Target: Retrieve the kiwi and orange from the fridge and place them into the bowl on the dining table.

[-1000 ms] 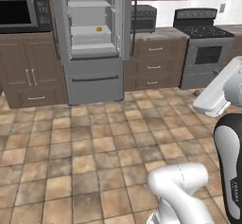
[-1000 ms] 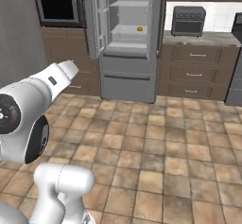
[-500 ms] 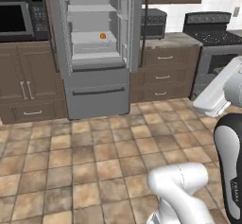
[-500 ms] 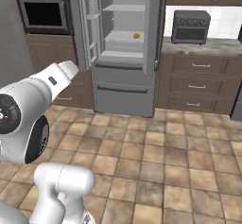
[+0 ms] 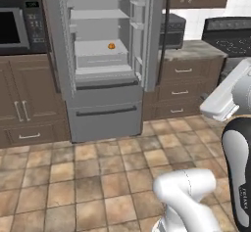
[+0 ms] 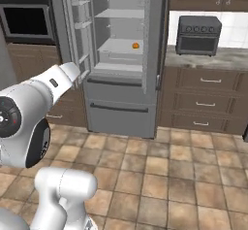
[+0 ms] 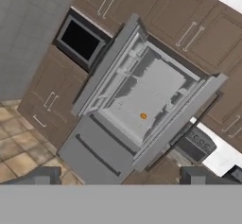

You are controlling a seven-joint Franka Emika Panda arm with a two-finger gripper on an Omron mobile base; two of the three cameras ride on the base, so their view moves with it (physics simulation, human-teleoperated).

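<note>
The fridge stands with both upper doors swung wide, and the orange sits alone on a middle shelf of its pale interior, toward the right side. The gripper hangs well back from the fridge with its jaws spread apart and nothing between them.

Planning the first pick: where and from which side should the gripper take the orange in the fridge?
Grip the orange across its round middle, coming in level from the fridge's open front. It sits alone on a shelf with another shelf above, so a top-down approach looks blocked.
</note>
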